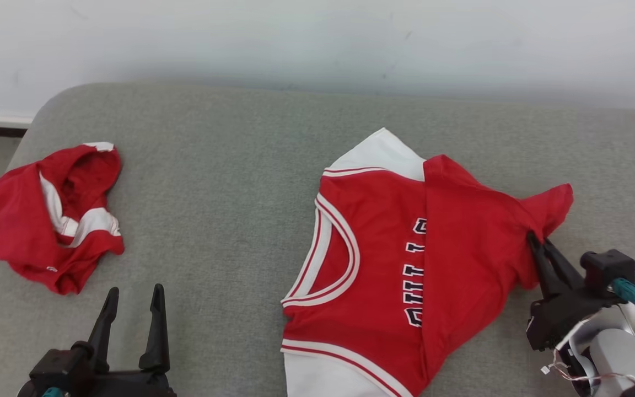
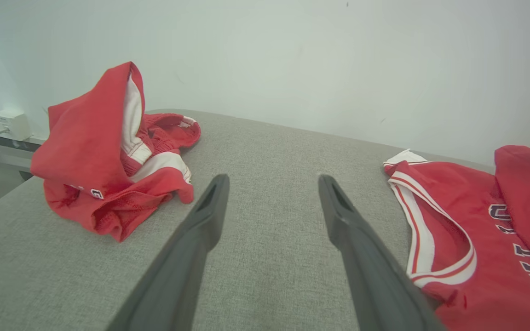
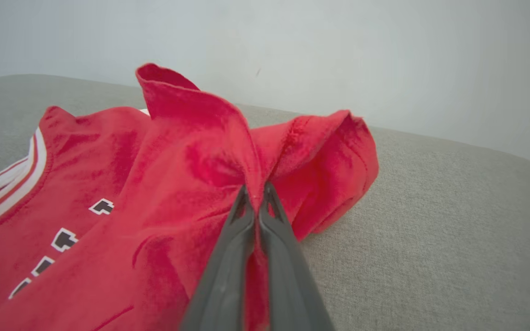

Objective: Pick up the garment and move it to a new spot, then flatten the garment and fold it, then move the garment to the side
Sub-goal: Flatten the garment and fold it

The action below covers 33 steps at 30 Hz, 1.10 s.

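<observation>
Left gripper (image 1: pixel 135 288): nearest the lens, lower left of head view, fingers spread wide, nothing between them, hovering over bare grey upholstered surface (image 1: pixel 213 193).
Right gripper (image 1: pixel 538 238): lower right, fingers pressed together on a pinch of red cloth at the jersey's right edge; right wrist view shows fabric puckering up around the tips.
Jersey (image 1: pixel 383 264): red with white trim, centre-right of head view, lying on the grey surface, well apart from the crumpled red-and-white garment (image 1: pixel 53 220) at far left.
Flap (image 1: pixel 472 248): hem side is doubled back toward the left, covering part of the lettering (image 1: pixel 414 270).
Step, my read: flattening, peeling that flap open.
How to do it well: lift only enough to clear the layer below, then draw toward the right edge of frame, low and slow. Can't tell whether one layer or two is pinched; if the whole body drags, re-grip. Left gripper is free to pin the cloth near the neckline (image 1: pixel 353 253).
Pointing: neckline opens toward frame left, hem toward frame right.
Long axis: collar-to-hem runs left–right; lettering runs top-to-bottom. As folded, the footprint looks longer top-to-bottom.
</observation>
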{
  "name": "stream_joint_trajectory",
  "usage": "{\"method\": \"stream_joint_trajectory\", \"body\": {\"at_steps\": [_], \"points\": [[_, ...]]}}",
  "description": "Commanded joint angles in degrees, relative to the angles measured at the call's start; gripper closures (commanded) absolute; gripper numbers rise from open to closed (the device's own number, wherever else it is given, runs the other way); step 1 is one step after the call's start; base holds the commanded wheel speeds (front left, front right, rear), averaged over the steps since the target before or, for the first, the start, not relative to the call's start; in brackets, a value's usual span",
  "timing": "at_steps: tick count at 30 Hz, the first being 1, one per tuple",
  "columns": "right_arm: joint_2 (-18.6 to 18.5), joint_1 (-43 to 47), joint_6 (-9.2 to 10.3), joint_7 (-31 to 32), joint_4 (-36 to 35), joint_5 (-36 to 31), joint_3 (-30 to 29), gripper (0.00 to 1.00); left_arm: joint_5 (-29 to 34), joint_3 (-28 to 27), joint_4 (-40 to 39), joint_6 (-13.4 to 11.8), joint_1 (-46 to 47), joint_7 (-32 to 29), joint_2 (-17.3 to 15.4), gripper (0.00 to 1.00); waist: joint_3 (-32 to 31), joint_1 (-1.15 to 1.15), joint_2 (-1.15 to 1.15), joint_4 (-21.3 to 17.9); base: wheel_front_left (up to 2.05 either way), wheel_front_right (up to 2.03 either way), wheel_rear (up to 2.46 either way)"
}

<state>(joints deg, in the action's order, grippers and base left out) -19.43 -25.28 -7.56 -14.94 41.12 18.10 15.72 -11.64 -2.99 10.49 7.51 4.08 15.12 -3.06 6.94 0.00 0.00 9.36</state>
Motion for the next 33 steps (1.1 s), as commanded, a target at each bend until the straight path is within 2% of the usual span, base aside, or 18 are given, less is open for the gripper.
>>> {"method": "stream_joint_trajectory", "body": {"at_steps": [1, 7, 11, 12, 13, 14, 26, 33], "points": [[-0.2, 1.4, 0.15, -0.3, -1.7, 0.3, -0.7, 1.00, -0.1, -0.3, 0.1, -0.1, -0.5, 0.0, 0.0, 0.00, -1.5, 0.00, 0.00, -1.8, 0.00, 0.00, 0.00], [-1.4, 12.1, 0.15, -0.2, -14.7, 1.1, -6.3, 1.00, -0.3, -0.2, 0.0, -0.1, -1.4, 0.0, 0.1, 0.00, -2.6, 0.00, 0.00, -5.2, 0.00, 0.00, 0.00], [-0.7, 18.6, 0.15, 1.2, -20.4, 1.1, -9.8, 1.00, -0.5, -0.4, 0.2, -0.1, -1.5, 0.0, 0.1, 0.00, -2.4, 0.00, 0.00, -6.6, 0.00, 0.00, 0.00], [-0.2, 19.7, 0.15, 1.8, -21.7, 1.4, -10.6, 0.96, -0.6, -0.4, 0.2, -0.1, -1.5, 0.0, 0.1, 0.00, -2.3, 0.00, 0.00, -7.0, 0.00, 0.00, 0.00], [0.1, 20.7, 0.15, 2.2, -22.8, 1.5, -11.5, 0.32, -0.6, -0.3, 0.3, -0.1, -1.5, 0.0, 0.1, 0.00, -2.3, 0.00, 0.00, -7.3, 0.00, 0.00, 0.00], [0.3, 21.8, 0.15, 2.6, -23.7, 1.3, -12.4, 0.00, -0.6, -0.1, 0.4, -0.1, -1.5, 0.0, 0.1, 0.00, -2.3, 0.00, 0.00, -7.4, 0.00, 0.00, 0.00], [7.5, 28.2, 0.15, 1.1, -33.9, -3.8, -19.2, 0.00, 0.2, -1.2, 0.2, -0.1, -2.8, 0.0, 0.2, 0.00, -4.0, 0.00, 0.00, -8.8, 0.00, 0.00, 0.00], [10.8, 29.8, 0.15, 0.5, -36.5, -6.1, -18.8, 0.00, 0.5, -1.3, 0.7, -0.1, -2.1, 0.0, -0.4, 0.00, -4.0, 0.00, 0.00, -9.6, 0.00, 0.00, 0.00]]}}
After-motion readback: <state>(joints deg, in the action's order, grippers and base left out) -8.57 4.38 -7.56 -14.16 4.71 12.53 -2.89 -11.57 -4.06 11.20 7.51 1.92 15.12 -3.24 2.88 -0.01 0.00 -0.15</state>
